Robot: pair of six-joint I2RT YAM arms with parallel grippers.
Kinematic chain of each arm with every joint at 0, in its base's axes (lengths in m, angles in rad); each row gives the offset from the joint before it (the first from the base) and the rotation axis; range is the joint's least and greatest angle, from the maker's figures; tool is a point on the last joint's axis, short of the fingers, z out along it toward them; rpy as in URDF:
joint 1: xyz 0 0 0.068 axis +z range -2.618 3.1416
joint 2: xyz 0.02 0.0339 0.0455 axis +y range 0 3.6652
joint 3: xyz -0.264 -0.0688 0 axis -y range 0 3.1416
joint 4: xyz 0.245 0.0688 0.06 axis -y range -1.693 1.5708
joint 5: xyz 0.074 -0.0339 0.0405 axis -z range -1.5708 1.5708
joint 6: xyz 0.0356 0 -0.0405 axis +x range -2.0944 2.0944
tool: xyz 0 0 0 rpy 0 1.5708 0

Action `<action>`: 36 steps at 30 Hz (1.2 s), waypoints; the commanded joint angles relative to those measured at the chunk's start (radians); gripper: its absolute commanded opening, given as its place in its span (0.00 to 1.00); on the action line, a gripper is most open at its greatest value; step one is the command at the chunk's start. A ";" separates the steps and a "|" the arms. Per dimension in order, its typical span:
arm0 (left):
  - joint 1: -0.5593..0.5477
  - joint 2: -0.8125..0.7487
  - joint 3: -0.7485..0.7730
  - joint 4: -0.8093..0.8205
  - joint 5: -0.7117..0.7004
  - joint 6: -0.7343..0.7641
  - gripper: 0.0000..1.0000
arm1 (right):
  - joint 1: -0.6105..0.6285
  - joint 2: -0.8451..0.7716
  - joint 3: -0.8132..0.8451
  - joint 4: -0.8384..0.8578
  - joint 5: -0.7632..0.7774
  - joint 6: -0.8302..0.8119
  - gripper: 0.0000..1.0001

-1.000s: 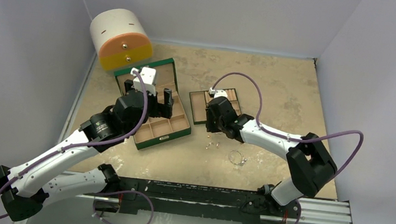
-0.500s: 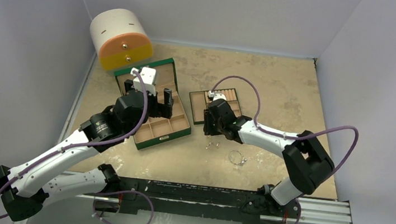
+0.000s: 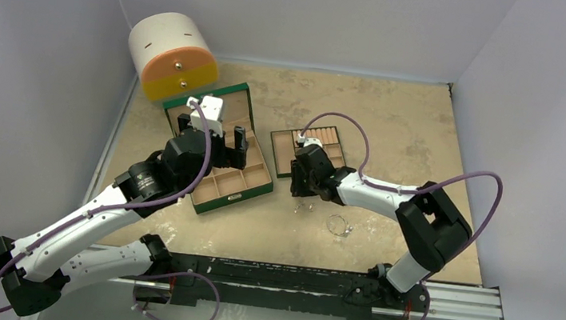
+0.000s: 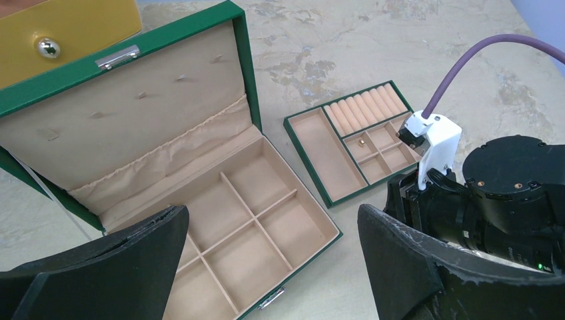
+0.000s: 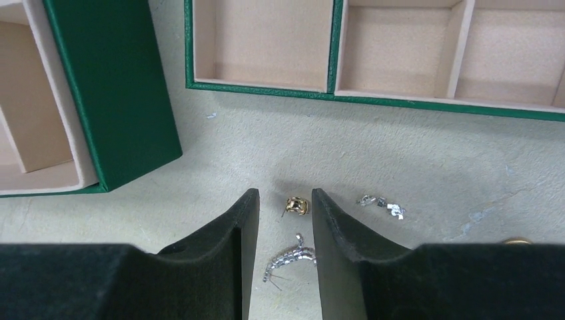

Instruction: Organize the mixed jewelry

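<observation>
**Progress:** early. One small gold piece is sitting in a square cell of the small green tray; its other visible cells are showing nothing.

**Outstanding:** lying on the table just in front of the tray are a gold earring, a silvery drop earring, a second silvery earring and a gold ring, which the right gripper's finger is partly hiding. A wire hoop is lying farther front-right.

**Right gripper**: hanging just in front of the tray, fingers narrowly parted astride the gold earring, gripping nothing.

**Left gripper**: hovering left of the tray, fingers spread wide, empty.

**Hidden:** from above, the right wrist is covering the tray's near corner, and the total piece count is proving hard to tell.
</observation>
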 commanded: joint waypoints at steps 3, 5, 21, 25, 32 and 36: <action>0.000 -0.004 0.046 0.016 -0.001 0.007 0.98 | 0.007 0.021 0.003 0.031 -0.016 0.016 0.37; 0.001 -0.004 0.047 0.015 -0.001 0.007 0.98 | 0.007 0.021 0.001 0.029 -0.016 0.016 0.36; 0.000 0.001 0.049 0.015 0.001 0.009 0.98 | 0.017 0.017 -0.018 0.025 -0.006 0.023 0.29; 0.001 0.001 0.049 0.014 0.001 0.009 0.98 | 0.019 0.014 -0.023 0.021 0.000 0.025 0.24; 0.000 0.002 0.048 0.014 0.001 0.009 0.98 | 0.024 0.005 -0.032 0.015 0.013 0.027 0.15; 0.000 0.004 0.048 0.014 0.002 0.009 0.98 | 0.025 -0.001 -0.032 0.013 0.014 0.027 0.06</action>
